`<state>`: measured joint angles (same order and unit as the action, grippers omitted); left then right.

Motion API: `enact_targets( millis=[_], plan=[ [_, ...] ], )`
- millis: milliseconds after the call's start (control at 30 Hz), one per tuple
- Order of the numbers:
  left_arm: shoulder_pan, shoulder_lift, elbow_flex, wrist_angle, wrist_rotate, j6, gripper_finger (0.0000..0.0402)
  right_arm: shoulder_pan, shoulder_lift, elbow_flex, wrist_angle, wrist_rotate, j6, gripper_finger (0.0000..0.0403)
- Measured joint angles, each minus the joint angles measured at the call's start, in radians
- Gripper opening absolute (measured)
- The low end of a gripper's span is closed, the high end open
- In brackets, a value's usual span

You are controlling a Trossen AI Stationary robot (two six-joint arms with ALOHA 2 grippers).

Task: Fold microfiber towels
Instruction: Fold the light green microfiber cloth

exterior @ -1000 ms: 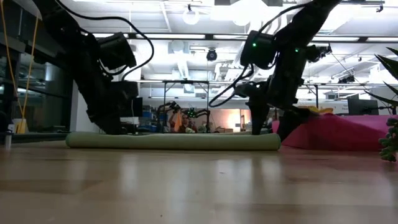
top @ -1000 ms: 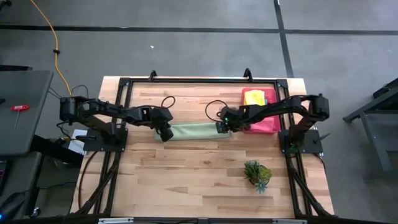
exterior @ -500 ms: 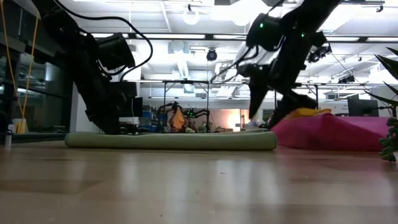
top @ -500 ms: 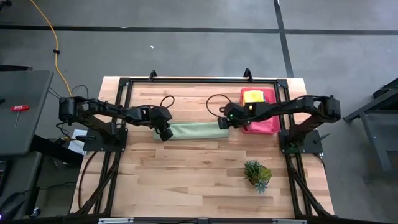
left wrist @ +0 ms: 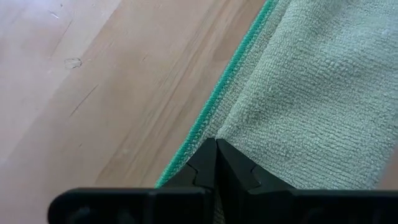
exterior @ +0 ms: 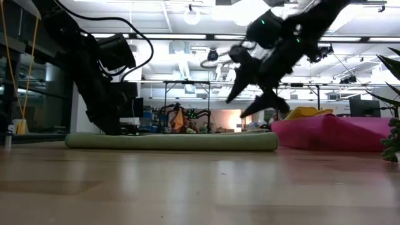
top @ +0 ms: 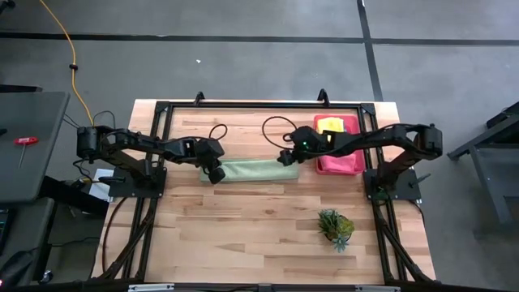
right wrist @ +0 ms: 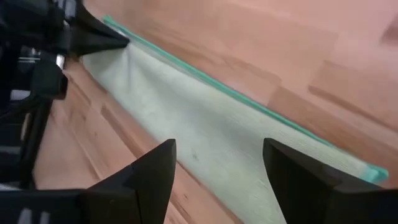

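The left gripper is down on the desk, its fingers pressed together on the left end of the green towel. In its wrist view the two dark tips meet right on the towel's teal-stitched hem, where the cloth puckers into a small crease.

The right gripper hangs above the towel's right end, clear of the cloth, with its jaws spread wide and nothing between them. From desk height it is tilted, well above the fabric.

The towel itself is pale green and fuzzy, folded into a long narrow strip that runs left to right across the middle of the desk, a little toward the back edge. Seen from desk height it lies as a low, even roll, flat along its whole length.

Near the back right corner sits a pink tray with a yellow towel on it. A small spiky plant stands toward the front right.
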<state>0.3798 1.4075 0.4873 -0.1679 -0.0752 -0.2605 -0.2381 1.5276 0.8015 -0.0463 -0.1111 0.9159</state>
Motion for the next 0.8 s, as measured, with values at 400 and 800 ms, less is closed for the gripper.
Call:
enact_targets(
  millis=[400,800],
  plan=[
    [0.001,0.000,0.000,0.003,0.019,-0.016,0.0000,-0.053,-0.017,-0.180,0.230,-0.067,0.094,0.0233],
    [0.000,0.000,0.000,-0.001,0.024,-0.016,0.0000,-0.103,-0.071,-0.169,0.120,-0.045,0.054,0.0233]
  ],
)
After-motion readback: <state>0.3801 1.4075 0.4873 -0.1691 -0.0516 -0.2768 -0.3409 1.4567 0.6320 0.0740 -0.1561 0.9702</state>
